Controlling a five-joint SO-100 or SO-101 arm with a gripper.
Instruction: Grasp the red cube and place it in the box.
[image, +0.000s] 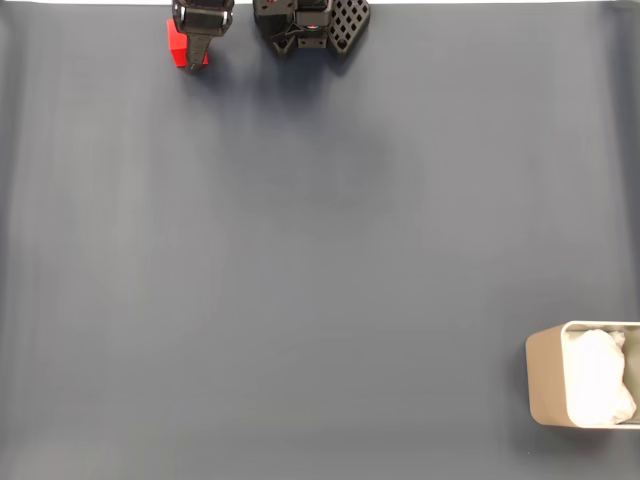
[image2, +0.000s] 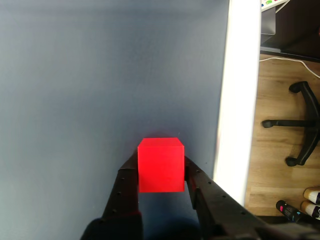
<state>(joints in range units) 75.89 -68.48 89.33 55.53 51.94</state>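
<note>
A single small bright red plain-faced cube (image2: 161, 165) sits at the far edge of the dark grey-blue matte bench (image: 320, 260), near the top-left corner in the fixed view, where the black two-finger tool (image: 194, 58) of the arm partly covers it. In the wrist view the tool (image2: 161, 187) has one finger (image2: 126, 192) against each side face of the cube, so it appears pinched between them; whether it has left the bench surface cannot be told. One pale beige-grey rectangular box with rounded corners (image: 545, 375), holding white lumpy padding (image: 600, 378), stands at the bottom-right corner of the bench in the fixed view, cut off by the picture's edge and well apart from the cube, almost the full diagonal away. The step in hand is judged to be securing the grasp. To do it well, the fingers should press squarely on opposite flat faces, low enough that the sharp-edged cube cannot pivot, and the lift should be straight up before any sideways travel, since the cube lies close to the white strip (image2: 237, 100) bordering the bench. The carry then needs height enough to clear the thin box wall, with release above the padding. Counted: one cube, one box, one tool. Beyond the bench, the wrist view shows a wooden floor with a black chair base (image2: 295, 125).
</note>
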